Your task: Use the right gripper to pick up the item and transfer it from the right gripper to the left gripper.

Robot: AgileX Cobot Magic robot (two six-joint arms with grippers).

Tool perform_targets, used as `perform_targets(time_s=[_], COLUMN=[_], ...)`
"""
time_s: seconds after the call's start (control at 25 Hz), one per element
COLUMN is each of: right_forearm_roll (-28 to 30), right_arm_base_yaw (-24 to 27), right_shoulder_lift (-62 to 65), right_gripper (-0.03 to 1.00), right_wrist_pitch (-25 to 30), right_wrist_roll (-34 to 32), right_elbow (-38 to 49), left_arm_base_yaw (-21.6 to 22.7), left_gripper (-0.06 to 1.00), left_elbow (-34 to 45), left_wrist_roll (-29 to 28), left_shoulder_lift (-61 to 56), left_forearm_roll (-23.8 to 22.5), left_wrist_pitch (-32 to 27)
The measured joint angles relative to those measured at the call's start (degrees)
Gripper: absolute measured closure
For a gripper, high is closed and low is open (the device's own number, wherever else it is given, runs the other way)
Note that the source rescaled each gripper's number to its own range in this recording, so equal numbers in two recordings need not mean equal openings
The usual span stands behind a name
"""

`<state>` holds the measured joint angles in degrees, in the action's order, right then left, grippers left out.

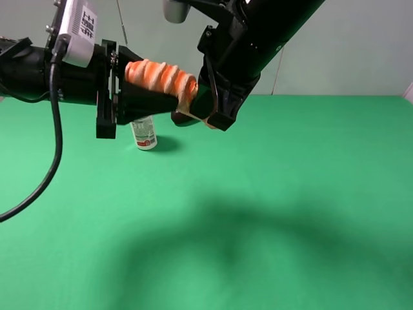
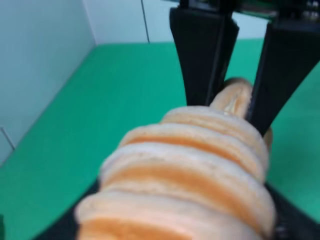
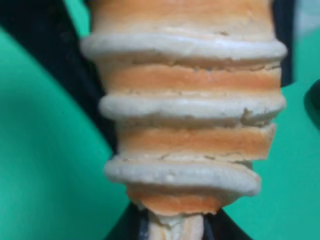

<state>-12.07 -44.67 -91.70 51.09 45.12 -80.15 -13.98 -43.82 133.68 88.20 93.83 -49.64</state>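
The orange-and-cream ribbed roll (image 1: 161, 76) was held aloft over the far left of the green desk (image 1: 271, 206), its right end pinched by the right claw (image 1: 197, 113), its left end clasped by the left claw (image 1: 164, 88).

From where I stand there's one ribbed roll (image 1: 161, 76) and one white bottle (image 1: 144, 134). Two grippers, the left gripper (image 1: 169, 89) and the right gripper (image 1: 205, 115). One green table (image 1: 290, 194).

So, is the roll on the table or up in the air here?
In the air: the roll is held above the table, with the right tool clamping one end.
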Motion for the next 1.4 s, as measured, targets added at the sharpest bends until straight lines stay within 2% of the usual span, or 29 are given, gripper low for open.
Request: perform_targets(time_s=[0.68, 0.76, 0.88, 0.92, 0.96, 1.0, 1.12, 1.28, 1.4], right_forearm_roll=[0.2, 0.1, -0.7, -1.0, -1.1, -1.1, -0.8, 0.9, 5.3], right_arm_base_yaw=[0.0, 0.0, -0.1, -0.1, -0.1, -0.1, -0.1, -0.1, -0.1], right_shoulder_lift=[0.0, 0.0, 0.0, 0.0, 0.0, 0.1, 0.7, 3.2, 5.3], right_gripper=[0.95, 0.79, 0.31, 0.17, 0.09, 0.04, -0.02, -0.03, -0.03], right_wrist_pitch=[0.3, 0.2, 0.4, 0.5, 0.5, 0.5, 0.5, 0.2, 0.2], right_wrist_roll=[0.0, -0.1, -1.1, -1.2, -1.3, -1.3, -1.5, -3.6, -7.7], right_elbow=[-0.2, -0.2, -0.2, -0.2, -0.2, -0.2, -0.2, -0.2, -0.2], left_arm_base_yaw=[-0.1, -0.1, -0.1, -0.1, -0.1, -0.1, -0.1, -0.1, -0.1], left_gripper=[0.77, 0.78, 0.79, 0.79, 0.79, 0.79, 0.82, 0.82, 0.83], left_elbow=[0.0, 0.0, 0.0, 0.0, 0.0, 0.0, 0.0, 0.0, 0.0], left_wrist_roll=[2.9, 2.9, 2.9, 2.9, 2.9, 2.9, 2.9, 3.0, 3.0], left_shoulder_lift=[0.0, 0.0, 0.0, 0.0, 0.0, 0.0, 0.0, 0.0, 0.0], left_forearm_roll=[1.2, 1.3, 2.8, 3.2, 3.5, 3.6, 3.7, 3.7, 3.7], left_wrist_pitch=[-0.5, -0.5, 0.1, 0.2, 0.3, 0.3, 0.3, 0.3, 0.3])
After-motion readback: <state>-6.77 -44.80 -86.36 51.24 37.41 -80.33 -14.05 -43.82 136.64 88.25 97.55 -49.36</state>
